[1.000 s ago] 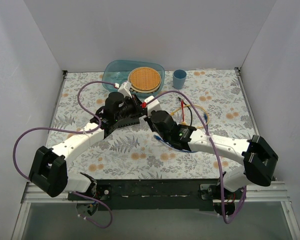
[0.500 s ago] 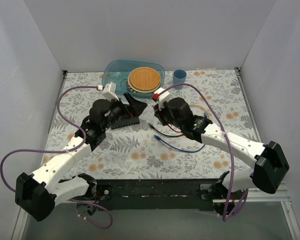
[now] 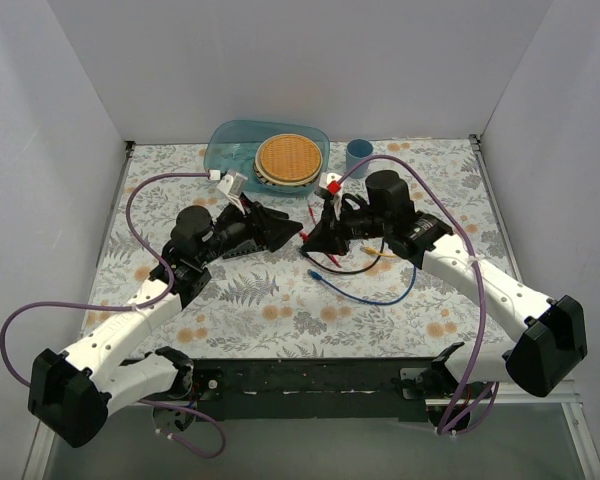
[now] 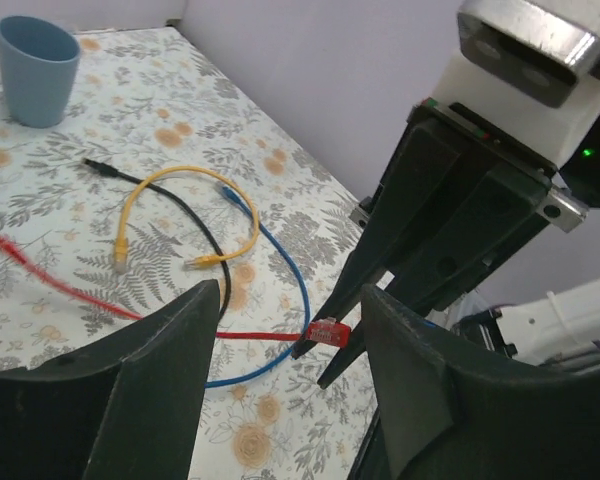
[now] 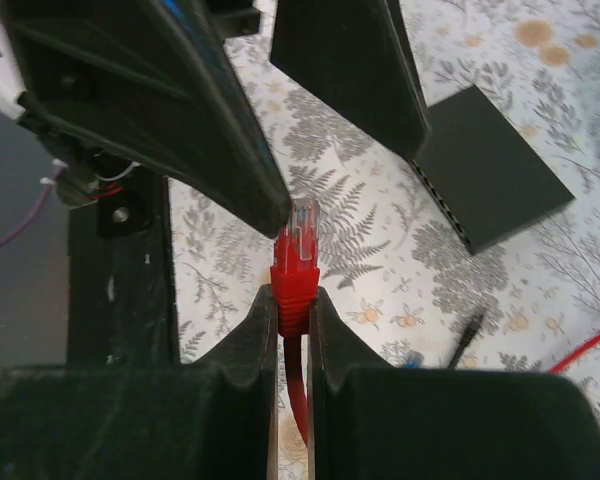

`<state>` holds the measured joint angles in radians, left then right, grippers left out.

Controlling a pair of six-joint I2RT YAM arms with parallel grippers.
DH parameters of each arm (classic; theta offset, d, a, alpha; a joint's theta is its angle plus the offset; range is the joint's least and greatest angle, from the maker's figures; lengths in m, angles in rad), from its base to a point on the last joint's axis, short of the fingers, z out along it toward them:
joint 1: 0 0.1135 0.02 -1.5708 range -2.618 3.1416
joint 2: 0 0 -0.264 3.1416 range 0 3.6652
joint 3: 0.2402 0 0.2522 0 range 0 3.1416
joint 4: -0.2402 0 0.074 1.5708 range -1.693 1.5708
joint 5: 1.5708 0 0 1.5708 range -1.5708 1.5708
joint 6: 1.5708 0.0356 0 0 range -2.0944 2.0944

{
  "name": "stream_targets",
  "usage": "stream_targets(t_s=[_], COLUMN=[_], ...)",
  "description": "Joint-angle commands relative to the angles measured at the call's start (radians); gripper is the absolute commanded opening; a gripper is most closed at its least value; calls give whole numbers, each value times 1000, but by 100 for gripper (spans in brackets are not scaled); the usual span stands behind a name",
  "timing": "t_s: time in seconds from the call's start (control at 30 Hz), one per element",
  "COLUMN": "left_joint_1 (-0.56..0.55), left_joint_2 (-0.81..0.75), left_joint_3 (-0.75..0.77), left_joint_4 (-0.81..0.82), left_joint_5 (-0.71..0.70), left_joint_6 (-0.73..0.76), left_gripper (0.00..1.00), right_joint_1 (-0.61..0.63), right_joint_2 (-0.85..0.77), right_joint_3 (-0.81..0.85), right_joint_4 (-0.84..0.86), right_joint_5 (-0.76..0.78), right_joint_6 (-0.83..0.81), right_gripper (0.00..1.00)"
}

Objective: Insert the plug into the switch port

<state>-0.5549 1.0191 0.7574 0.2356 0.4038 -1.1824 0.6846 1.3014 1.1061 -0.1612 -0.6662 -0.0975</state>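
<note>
My right gripper (image 5: 292, 300) is shut on a red plug (image 5: 296, 262), whose clear tip sticks out past the fingertips while its red cable trails back between the fingers. The left gripper (image 4: 290, 300) is open and holds nothing. It points at the right gripper's tips, and the red plug (image 4: 330, 332) hangs just beyond its fingers. In the top view the left gripper (image 3: 288, 228) and right gripper (image 3: 310, 240) meet tip to tip at mid-table. The switch (image 5: 485, 165), a flat black box with sockets along one edge, lies on the cloth behind the left fingers (image 5: 355, 70).
Yellow (image 4: 185, 180), black (image 4: 180, 215) and blue (image 4: 280, 290) cables lie looped on the flowered cloth under the right arm. A blue cup (image 3: 359, 157) and a blue tray (image 3: 220, 145) holding a woven disc (image 3: 285, 157) stand at the back. White walls enclose the table.
Both arms have risen, their grippers still close together at the centre. The left gripper has opened and now points right. The right gripper kept the red plug and swung round to face it.
</note>
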Motion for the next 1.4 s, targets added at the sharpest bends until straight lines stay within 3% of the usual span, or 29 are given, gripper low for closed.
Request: stream_targets(t_s=[0.0,0.47,0.6,0.67,0.73,0.77,0.8,0.9,0.97,1.2,1.37], left_joint_1=[-5,-5,-8,-14,-17,-20,-20,-23,-23,-39,-46], left_joint_2=[-11,15,52,71,81,81,79,62,53,82,96], left_joint_3=[-35,-47,-38,-26,-17,-4,0,25,36,109,112], left_joint_4=[146,212,240,235,223,212,191,148,128,18,16], left_joint_5=[173,317,354,351,334,314,266,169,121,13,-6], left_joint_6=[24,29,12,6,1,-11,-16,-52,-72,-131,-149], left_gripper=[53,36,16,0,0,0,0,0,0,0,0], right_joint_1=[-10,-30,-30,-30,-30,-30,-31,-28,-28,29,65], right_joint_2=[-22,-17,-13,-13,-13,-14,-19,-49,-71,-162,-160], right_joint_3=[60,55,60,58,67,72,77,78,61,-1,-12], right_joint_4=[6,43,49,52,42,29,10,-11,-6,57,72], right_joint_5=[-196,-242,-253,-251,-224,-201,-137,21,83,377,422], right_joint_6=[2,39,53,59,62,59,58,55,53,42,30], right_gripper=[1,1,1,1,1,6,23,56,65,68,68])
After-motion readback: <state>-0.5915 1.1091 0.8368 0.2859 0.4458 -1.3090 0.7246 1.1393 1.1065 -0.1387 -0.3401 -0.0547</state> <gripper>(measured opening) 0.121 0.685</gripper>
